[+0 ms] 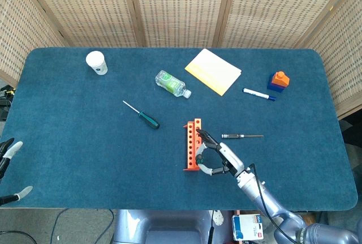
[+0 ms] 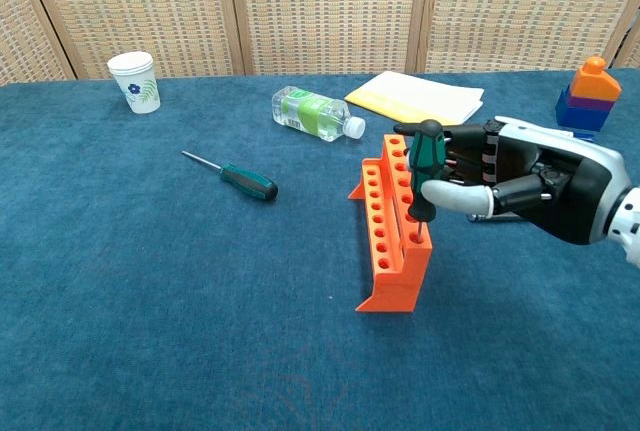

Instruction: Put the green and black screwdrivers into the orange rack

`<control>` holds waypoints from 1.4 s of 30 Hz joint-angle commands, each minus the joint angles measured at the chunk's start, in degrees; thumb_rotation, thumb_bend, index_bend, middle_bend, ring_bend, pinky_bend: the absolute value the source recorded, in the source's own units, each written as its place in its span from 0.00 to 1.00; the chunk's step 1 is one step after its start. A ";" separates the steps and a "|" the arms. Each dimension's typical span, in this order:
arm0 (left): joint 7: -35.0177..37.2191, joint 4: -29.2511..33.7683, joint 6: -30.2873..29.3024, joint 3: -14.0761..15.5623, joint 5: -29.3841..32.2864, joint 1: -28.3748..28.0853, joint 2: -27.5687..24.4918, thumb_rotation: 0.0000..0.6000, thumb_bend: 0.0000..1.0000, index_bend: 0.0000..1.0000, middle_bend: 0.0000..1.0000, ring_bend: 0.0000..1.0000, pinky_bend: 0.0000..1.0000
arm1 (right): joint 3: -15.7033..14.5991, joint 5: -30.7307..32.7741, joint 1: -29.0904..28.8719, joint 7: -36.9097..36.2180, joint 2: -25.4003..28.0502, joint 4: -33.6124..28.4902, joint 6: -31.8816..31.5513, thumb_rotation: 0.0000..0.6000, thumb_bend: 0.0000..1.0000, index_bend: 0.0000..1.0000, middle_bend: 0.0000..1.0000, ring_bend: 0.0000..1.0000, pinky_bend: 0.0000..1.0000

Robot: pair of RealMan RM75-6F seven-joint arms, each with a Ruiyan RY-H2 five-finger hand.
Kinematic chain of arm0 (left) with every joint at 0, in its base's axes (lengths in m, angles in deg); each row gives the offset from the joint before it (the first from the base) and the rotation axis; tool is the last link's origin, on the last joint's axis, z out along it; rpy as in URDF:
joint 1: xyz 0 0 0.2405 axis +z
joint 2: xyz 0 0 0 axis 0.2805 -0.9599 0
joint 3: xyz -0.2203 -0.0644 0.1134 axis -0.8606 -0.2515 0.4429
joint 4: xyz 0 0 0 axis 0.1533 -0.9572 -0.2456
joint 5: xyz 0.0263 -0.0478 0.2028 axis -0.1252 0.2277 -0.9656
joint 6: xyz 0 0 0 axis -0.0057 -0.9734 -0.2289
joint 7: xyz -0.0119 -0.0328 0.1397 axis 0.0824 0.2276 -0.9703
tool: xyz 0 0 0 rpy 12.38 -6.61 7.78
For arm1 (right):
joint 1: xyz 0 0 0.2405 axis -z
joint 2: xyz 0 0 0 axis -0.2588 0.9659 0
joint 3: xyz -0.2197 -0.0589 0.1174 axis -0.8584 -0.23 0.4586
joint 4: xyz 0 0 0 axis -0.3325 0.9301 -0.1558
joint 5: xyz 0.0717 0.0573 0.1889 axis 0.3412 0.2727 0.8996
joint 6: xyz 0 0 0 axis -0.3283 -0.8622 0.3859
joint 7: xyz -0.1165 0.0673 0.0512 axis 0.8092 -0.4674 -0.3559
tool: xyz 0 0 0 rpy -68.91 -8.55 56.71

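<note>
While the right hand [image 2: 520, 186] grips a green-black screwdriver [image 2: 425, 166] upright in the rack [image 2: 385, 251] near the table's front edge, releasing seems next; the left hand [image 1: 8, 153] idles open.

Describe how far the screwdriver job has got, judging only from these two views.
Nothing looks racked yet. The right hand holds a green-handled screwdriver upright at the orange rack, apparently entering a hole. Left: another green screwdriver and a thin dark screwdriver on the table.
</note>
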 commanded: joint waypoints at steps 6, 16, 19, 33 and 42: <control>-0.66 0.27 0.55 0.00 0.21 -0.22 0.11 1.00 0.00 0.00 0.00 0.00 0.00 | -1.75 -1.90 -1.10 -3.72 -0.57 2.98 -0.31 1.00 0.43 0.63 0.00 0.00 0.00; -0.84 0.37 0.68 -0.06 0.42 -0.28 0.15 1.00 0.00 0.00 0.00 0.00 0.00 | -3.15 -3.50 -1.97 -3.89 -1.03 4.32 -1.58 1.00 0.43 0.45 0.00 0.00 0.00; -0.80 0.35 0.69 -0.05 0.44 -0.29 0.14 1.00 0.00 0.00 0.00 0.00 0.00 | -3.39 -3.56 -2.17 -3.77 -0.97 4.35 -1.82 1.00 0.43 0.35 0.00 0.00 0.00; -0.63 0.35 0.59 -0.03 0.33 -0.30 0.05 1.00 0.00 0.00 0.00 0.00 0.00 | -3.88 -4.00 -2.37 -2.79 0.54 2.39 -4.03 1.00 0.43 0.24 0.00 0.00 0.00; 0.28 0.09 -0.30 0.09 -0.12 0.04 -0.19 1.00 0.00 0.00 0.00 0.00 0.00 | -2.58 -5.18 -1.46 1.26 6.63 -3.47 -9.37 1.00 0.43 0.13 0.00 0.00 0.00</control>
